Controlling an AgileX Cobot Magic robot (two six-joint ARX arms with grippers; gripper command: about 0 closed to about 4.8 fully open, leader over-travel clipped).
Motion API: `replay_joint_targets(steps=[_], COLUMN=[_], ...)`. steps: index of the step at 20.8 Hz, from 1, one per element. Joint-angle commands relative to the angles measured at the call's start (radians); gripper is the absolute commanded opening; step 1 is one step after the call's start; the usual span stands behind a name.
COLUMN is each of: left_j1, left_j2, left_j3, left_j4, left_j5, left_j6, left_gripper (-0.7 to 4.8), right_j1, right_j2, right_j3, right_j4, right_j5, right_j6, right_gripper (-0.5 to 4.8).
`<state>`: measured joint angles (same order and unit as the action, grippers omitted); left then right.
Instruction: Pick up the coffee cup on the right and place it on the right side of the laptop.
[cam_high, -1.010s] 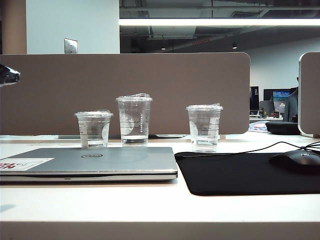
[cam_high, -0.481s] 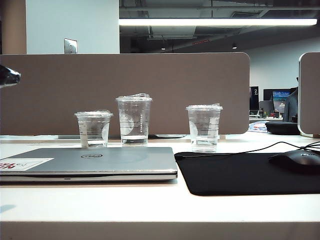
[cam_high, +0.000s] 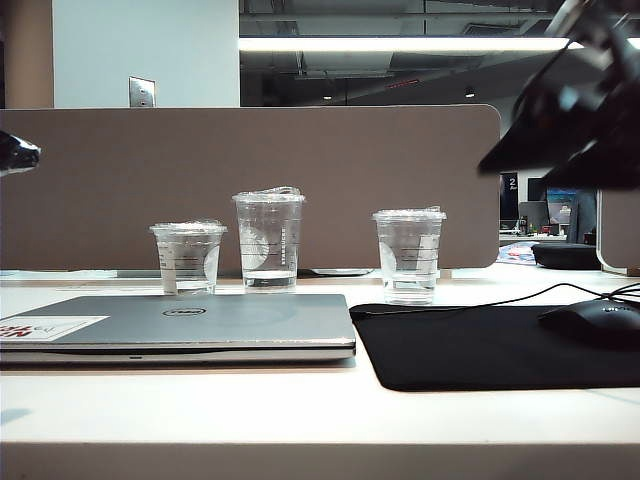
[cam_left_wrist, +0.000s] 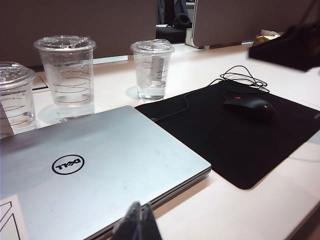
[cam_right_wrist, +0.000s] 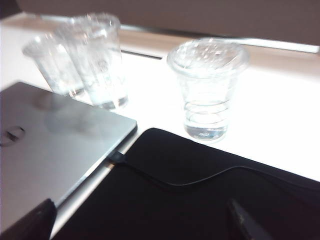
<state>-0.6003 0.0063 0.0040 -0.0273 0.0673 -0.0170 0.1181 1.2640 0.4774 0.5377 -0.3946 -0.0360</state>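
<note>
The coffee cup (cam_high: 408, 255), clear with thin black lines and a flat lid, stands upright behind the black mouse pad, right of the other cups. It also shows in the left wrist view (cam_left_wrist: 151, 70) and the right wrist view (cam_right_wrist: 207, 90). The closed silver Dell laptop (cam_high: 190, 325) lies flat at the left. My right arm (cam_high: 560, 110) hangs blurred at the upper right, well above the cup. My right gripper (cam_right_wrist: 140, 225) is open and empty over the pad, short of the cup. My left gripper (cam_left_wrist: 139, 225) is shut and empty over the laptop's front edge.
A short clear cup (cam_high: 188, 258) and a taller lettered cup (cam_high: 268, 240) stand behind the laptop. A black mouse (cam_high: 595, 322) with its cable lies on the mouse pad (cam_high: 470, 350). A brown partition (cam_high: 250, 180) closes off the back of the table.
My right arm has swung into the exterior view at the upper right; it was out of view before. The cups, laptop and left arm have not moved.
</note>
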Motion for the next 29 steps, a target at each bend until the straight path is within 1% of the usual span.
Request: replay_joint_targets(steps=[1, 4, 6, 11, 26, 29], left_j1=[0.0, 0.0, 0.0, -0.001, -0.001, -0.001], left_j2=[-0.001, -0.002, -0.002, -0.002, -0.003, -0.003], left_j3=[0.003, 0.003, 0.003, 0.003, 0.003, 0.003], left_j4=[0.006, 0.006, 0.006, 0.006, 0.006, 0.006], left_j5=[0.0, 0.0, 0.0, 0.0, 0.0, 0.0], left_j6=[0.002, 0.002, 0.002, 0.002, 0.002, 0.002], left_gripper=[-0.05, -0.05, -0.05, -0.05, -0.05, -0.05], right_j1=[0.006, 0.008, 0.009, 0.013, 0.056, 0.058], right_j2=[0.267, 0.509, 0.617, 0.774, 0.988, 1.002], right_j3=[0.14, 0.325, 0.422, 0.573, 0.768, 0.784], right_j4=[0.185, 0.202, 0.206, 0.216, 0.23, 0.232], right_j5=[0.0, -0.001, 0.0, 0.001, 0.039, 0.041], right_j6=[-0.025, -0.025, -0.025, -0.025, -0.024, -0.024], right_gripper=[4.79, 4.79, 4.79, 4.79, 4.79, 4.79])
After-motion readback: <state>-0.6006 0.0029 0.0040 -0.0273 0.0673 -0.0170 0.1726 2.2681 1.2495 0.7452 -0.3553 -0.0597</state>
